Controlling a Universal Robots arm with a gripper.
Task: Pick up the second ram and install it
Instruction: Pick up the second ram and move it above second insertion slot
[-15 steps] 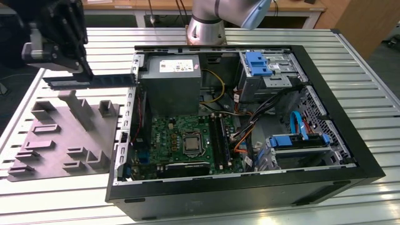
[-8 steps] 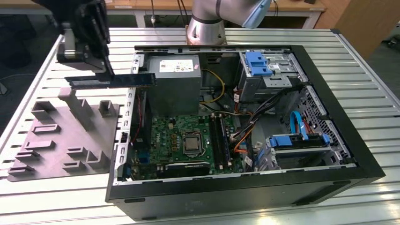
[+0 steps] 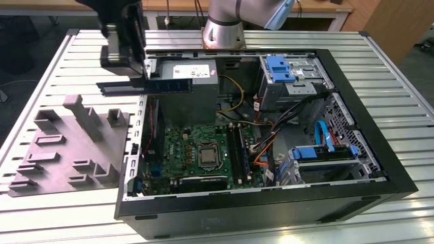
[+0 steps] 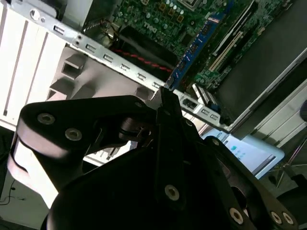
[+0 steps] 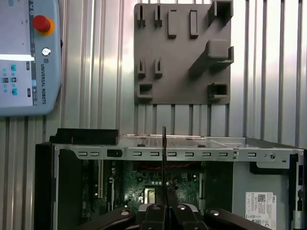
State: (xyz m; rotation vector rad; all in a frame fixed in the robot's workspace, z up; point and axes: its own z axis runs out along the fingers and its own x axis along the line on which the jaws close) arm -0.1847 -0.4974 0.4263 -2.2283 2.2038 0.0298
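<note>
Pick-up is judged done. The ram stick [image 3: 169,86] is clamped in the gripper [image 3: 140,76], with the jaws closed on it around mid-length.

The stick is held level in the air, over the wall of the open computer case [image 3: 257,202] on the exterior view's left, at the far end. It is just beside the grey power box [image 3: 193,104]. It is seen edge-on in the first wrist view and with its blue face showing in the second, jutting straight out from between the jaws, with the case interior beyond it.

The grey tray [image 3: 68,147] lies on the slatted table [image 3: 379,61], outside the case on the exterior view's left.

The install is not yet done. The stick is held well apart from the green board [image 3: 186,147] on the case floor. It is not lined up with the long black slots [image 3: 239,147], which are seen to the right of the processor socket [image 3: 208,154] in the exterior view. Whether a slot is already filled by another stick cannot be told.

Judged progress is roughly halfway: the stick is grasped and lifted, and the whole seating step is left.
</note>
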